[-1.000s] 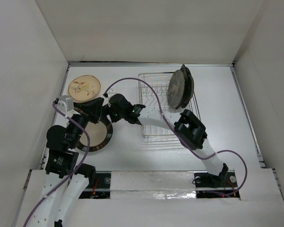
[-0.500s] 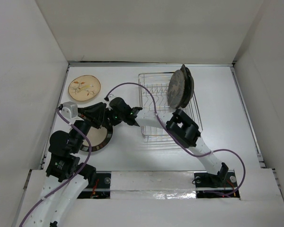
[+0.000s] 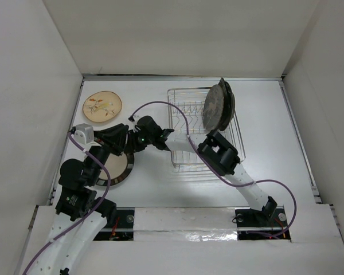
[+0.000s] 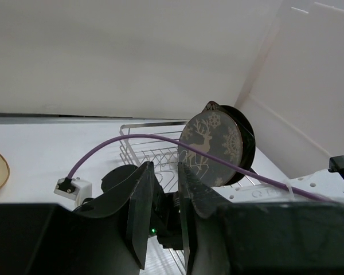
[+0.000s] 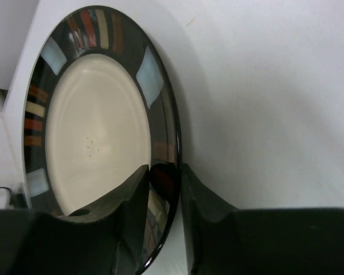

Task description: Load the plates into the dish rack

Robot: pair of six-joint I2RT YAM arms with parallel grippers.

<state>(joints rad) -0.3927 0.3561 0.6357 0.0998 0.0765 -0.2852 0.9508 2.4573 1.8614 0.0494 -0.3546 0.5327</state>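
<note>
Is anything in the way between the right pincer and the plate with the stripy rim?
No, nothing I can see. The right pincer has the rim of the plate right between its fingers.

Bright, even white light fills all three views, bouncing off the pale walls around the dish rack. From above, shadows on the desk are soft and faint, and the shiny strip nearer than the rack glares. In the left wrist view the left gripper is a dark, blurred mass, with the rack beyond it sharp. The right gripper is equally blurred. The cream-centred plate is slightly soft, with a grey shadow alongside.
</note>
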